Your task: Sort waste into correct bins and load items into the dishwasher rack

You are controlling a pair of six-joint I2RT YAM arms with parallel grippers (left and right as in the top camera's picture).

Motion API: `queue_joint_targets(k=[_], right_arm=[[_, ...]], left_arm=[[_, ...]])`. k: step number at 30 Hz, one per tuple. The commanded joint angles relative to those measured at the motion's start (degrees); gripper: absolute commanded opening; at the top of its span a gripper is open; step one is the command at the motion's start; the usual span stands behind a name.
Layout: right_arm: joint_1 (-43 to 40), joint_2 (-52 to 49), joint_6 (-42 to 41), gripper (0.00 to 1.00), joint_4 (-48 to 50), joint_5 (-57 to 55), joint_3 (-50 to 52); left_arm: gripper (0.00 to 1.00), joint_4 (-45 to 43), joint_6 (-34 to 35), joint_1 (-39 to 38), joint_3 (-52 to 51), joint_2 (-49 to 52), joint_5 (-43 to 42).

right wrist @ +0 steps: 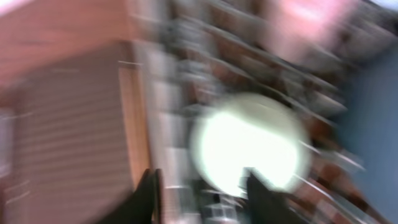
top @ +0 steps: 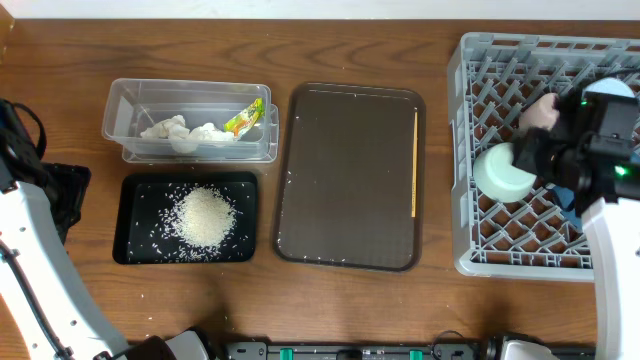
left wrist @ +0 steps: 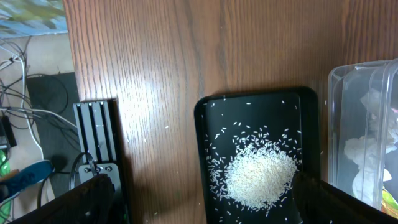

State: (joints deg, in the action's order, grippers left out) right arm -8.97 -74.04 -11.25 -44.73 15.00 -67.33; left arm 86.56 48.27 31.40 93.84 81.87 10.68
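Note:
The grey dishwasher rack (top: 470,150) stands at the right. In it lie the mint green dish (top: 503,173), the pink cup (top: 541,109) and a light blue bowl (top: 612,87), partly hidden by my arm. My right gripper (top: 533,152) hovers over the dish, open. The right wrist view is blurred; the fingers (right wrist: 202,193) are spread in front of the dish (right wrist: 249,143). The thin wooden stick (top: 415,165) lies on the brown serving tray (top: 350,175). My left gripper (left wrist: 202,202) is open to the left of the black tray (left wrist: 311,124) holding rice (left wrist: 261,177).
The clear tub (top: 125,120) at the back left holds tissue wads (top: 180,130) and the green-and-yellow wrapper (top: 245,117). The black tray (top: 135,218) with rice (top: 205,215) sits in front of it. A few grains lie on the wood. A dark blue shape (top: 568,197) shows under my right arm.

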Motion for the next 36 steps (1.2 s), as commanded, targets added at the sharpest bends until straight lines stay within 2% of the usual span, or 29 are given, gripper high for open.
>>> queue_joint_targets(k=[1, 5, 10, 16, 19, 24, 27, 31, 36], right_arm=[[4.7, 1.9, 5.2, 0.77, 0.4, 14.0, -2.7], [15.4, 1.0, 0.1, 0.76, -0.1, -1.2, -4.8], [26.9, -6.7, -1.7, 0.85, -5.6, -9.8, -11.3], [30.6, -25.5, -1.4, 0.88, -24.1, -11.9, -30.7], [32.0, -30.8, -1.4, 0.99, -25.2, -12.6, -35.1], [33.0, -34.4, -1.4, 0.99, -23.9, -11.1, -34.9], [33.0, -37.3, -3.1, 0.94, -24.0, -11.1, -34.9], [33.0, -41.7, -9.5, 0.77, -24.0, -13.2, -34.9], [33.0, -47.4, -13.4, 0.77, -23.2, -18.4, -34.9]], left_arm=[[0.94, 0.2, 0.9, 0.2, 0.1, 0.1, 0.5], [0.94, 0.2, 0.9, 0.2, 0.1, 0.1, 0.5], [0.94, 0.2, 0.9, 0.2, 0.1, 0.1, 0.5], [0.94, 0.2, 0.9, 0.2, 0.1, 0.1, 0.5], [0.94, 0.2, 0.9, 0.2, 0.1, 0.1, 0.5], [0.94, 0.2, 0.9, 0.2, 0.1, 0.1, 0.5], [0.94, 0.2, 0.9, 0.2, 0.1, 0.1, 0.5], [0.94, 0.2, 0.9, 0.2, 0.1, 0.1, 0.5], [0.94, 0.2, 0.9, 0.2, 0.1, 0.1, 0.5]])
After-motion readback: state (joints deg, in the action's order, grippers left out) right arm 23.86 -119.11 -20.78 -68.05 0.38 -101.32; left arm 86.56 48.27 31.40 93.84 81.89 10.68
